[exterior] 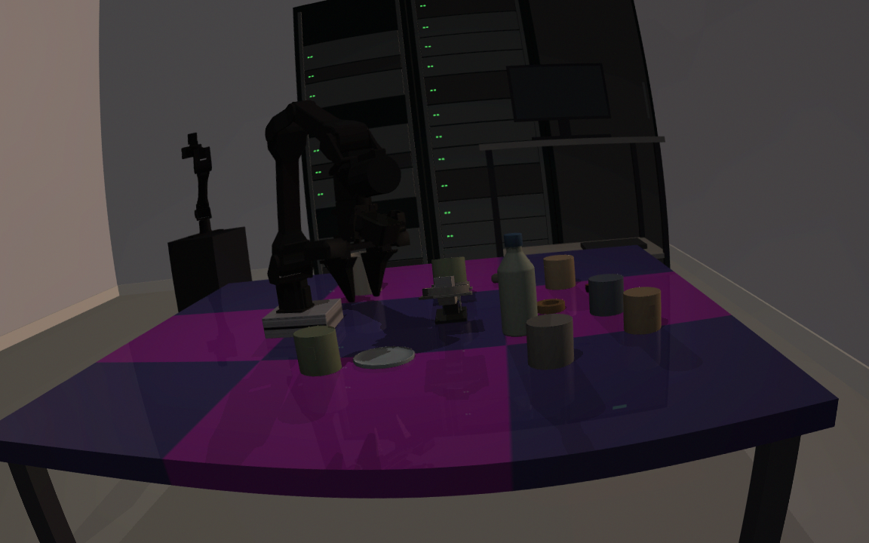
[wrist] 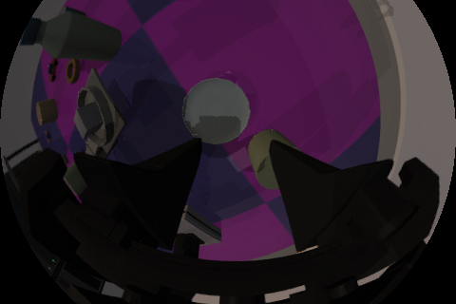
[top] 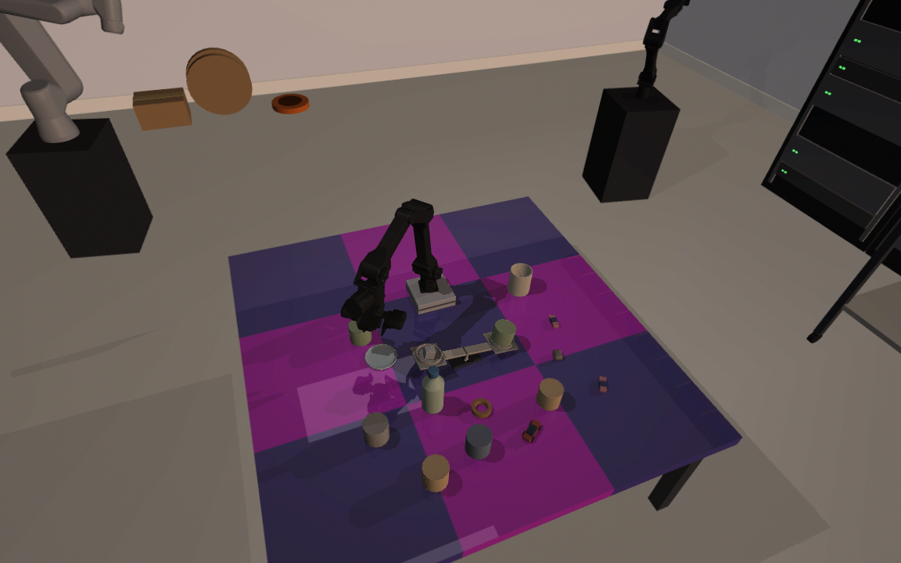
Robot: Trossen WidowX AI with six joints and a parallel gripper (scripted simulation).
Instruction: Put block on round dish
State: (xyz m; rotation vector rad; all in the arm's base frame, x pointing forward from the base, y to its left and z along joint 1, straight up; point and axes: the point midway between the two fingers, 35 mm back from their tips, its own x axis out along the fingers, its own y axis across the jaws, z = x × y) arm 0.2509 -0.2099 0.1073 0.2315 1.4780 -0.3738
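Note:
A green cup (top: 360,335) (exterior: 317,351) (wrist: 265,161) stands on the table beside the round dish (top: 380,356) (exterior: 384,356) (wrist: 216,104), clear of it. The dish is empty. A grey block (top: 429,351) (wrist: 88,120) sits uncovered inside the ring at the near end of the balance (top: 455,353) (wrist: 115,123). The other green cup (top: 503,333) (exterior: 449,267) (wrist: 75,179) stands on the far end. My gripper (exterior: 363,297) (wrist: 236,144) is partly open and empty, raised above the table near the dish and the standing cup. In the top view its fingertips are hard to make out.
A tall bottle (top: 432,393) (exterior: 517,297) (wrist: 83,38) stands close to the block's end of the balance. A pale cup (top: 519,281) stands behind the balance. Several cylinders, an orange ring (top: 482,403) (exterior: 550,305) (wrist: 70,70) and small toy cars lie beyond the bottle.

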